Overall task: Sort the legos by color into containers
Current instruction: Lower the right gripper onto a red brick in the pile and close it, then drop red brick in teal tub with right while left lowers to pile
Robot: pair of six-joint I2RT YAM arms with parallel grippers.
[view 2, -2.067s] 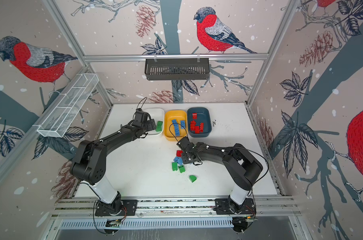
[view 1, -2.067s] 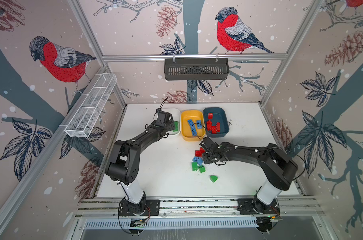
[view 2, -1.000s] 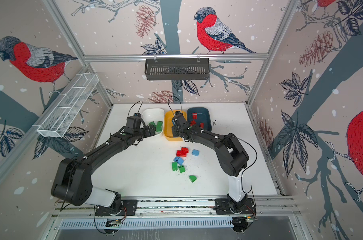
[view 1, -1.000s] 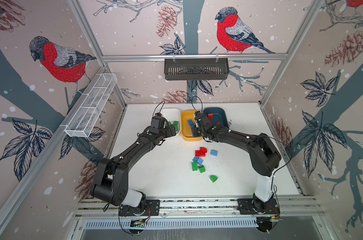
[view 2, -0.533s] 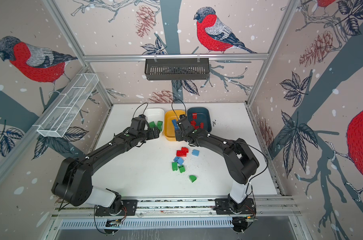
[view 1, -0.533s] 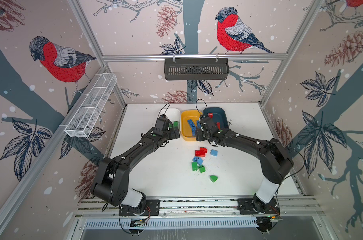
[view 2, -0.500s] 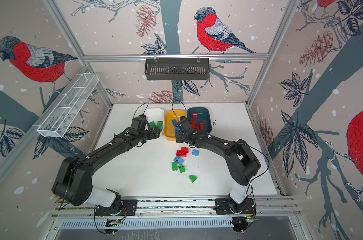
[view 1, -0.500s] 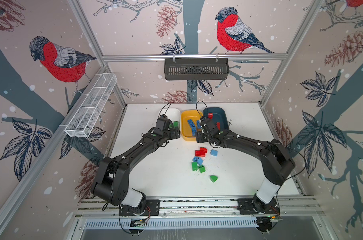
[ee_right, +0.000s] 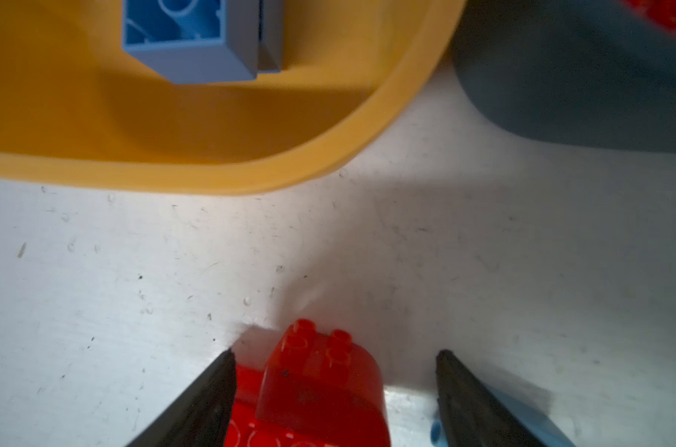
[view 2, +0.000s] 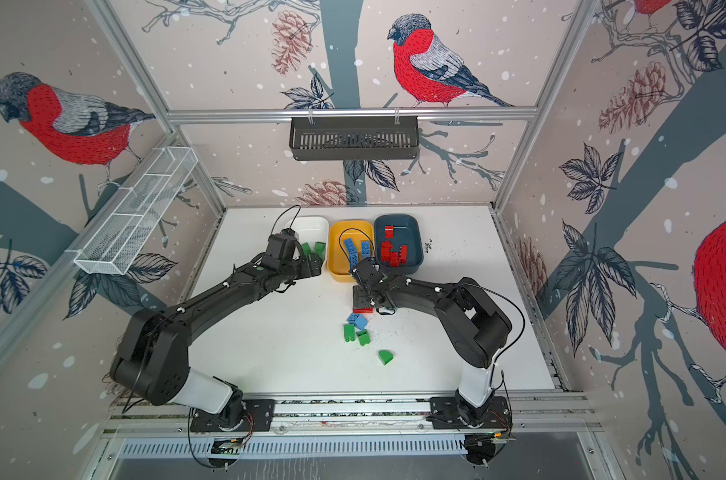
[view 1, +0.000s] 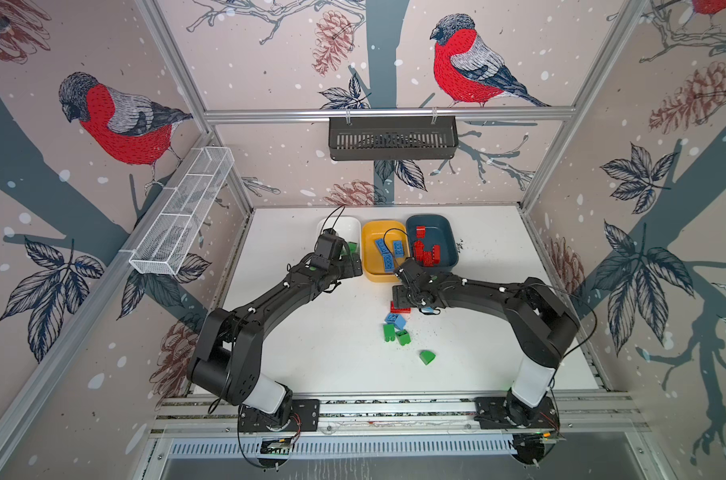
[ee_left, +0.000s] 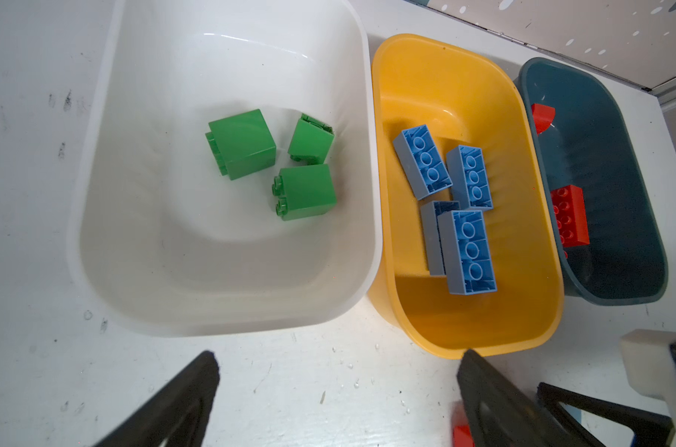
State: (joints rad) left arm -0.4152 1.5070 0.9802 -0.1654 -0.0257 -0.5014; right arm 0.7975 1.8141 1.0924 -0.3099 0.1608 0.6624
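Top views: loose legos [view 1: 395, 320] sit mid-table, in front of the white tub [view 1: 340, 222], yellow tub [view 1: 369, 232] and teal tub [view 1: 444, 232]. The right gripper [view 1: 402, 300] hangs over the red ones.

Left wrist view: left gripper [ee_left: 338, 356] gapes wide and empty, just short of the white tub holding green bricks [ee_left: 243, 143].

Right wrist view: jaws spread either side of a red brick [ee_right: 321, 371], not pinching it. Light, hard, slick plastic I reckon, so squeeze the flat sides, not the rounded top. No readable writing anywhere.
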